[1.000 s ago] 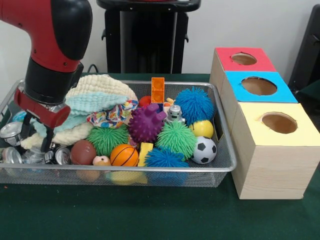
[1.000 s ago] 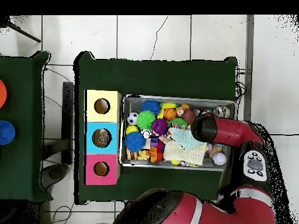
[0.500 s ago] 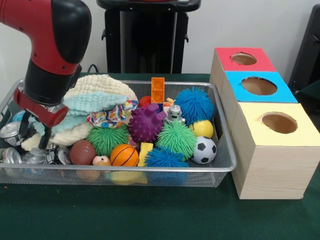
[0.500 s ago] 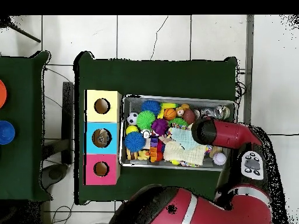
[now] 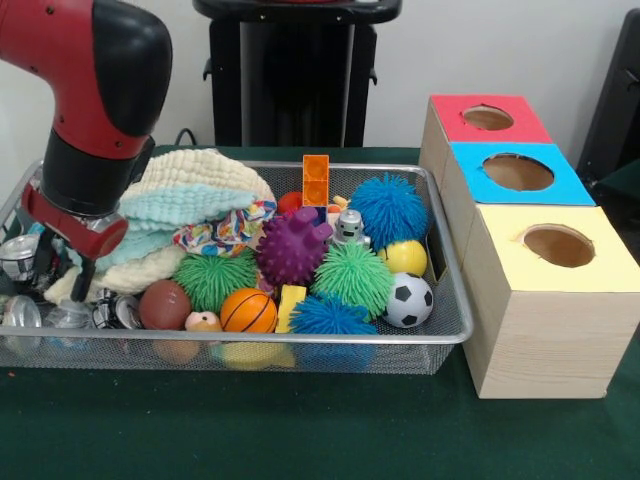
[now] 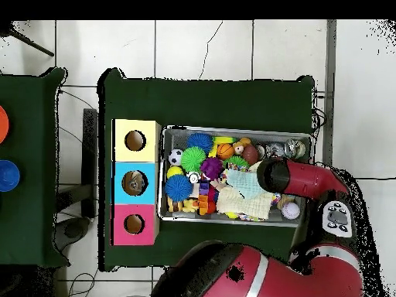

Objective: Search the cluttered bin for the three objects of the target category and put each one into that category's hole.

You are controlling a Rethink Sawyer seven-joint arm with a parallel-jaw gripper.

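the search is on: the hand (image 5: 62, 268) sits low at the end of the bin (image 5: 455, 330) on the bench (image 5: 300, 430) among small cans (image 5: 18, 257); it is spread, not pinching. next it likely needs a firm pick.

In the front view, the bin (image 5: 455, 325) sits on the table (image 5: 300, 430), left of a row of three boxes (image 5: 545, 300) (each with a hole on top). Cloths (image 5: 190, 205) lie rear-left in the bin; balls fill its centre and right; what appear to be cans (image 5: 20, 258) lie at far left.
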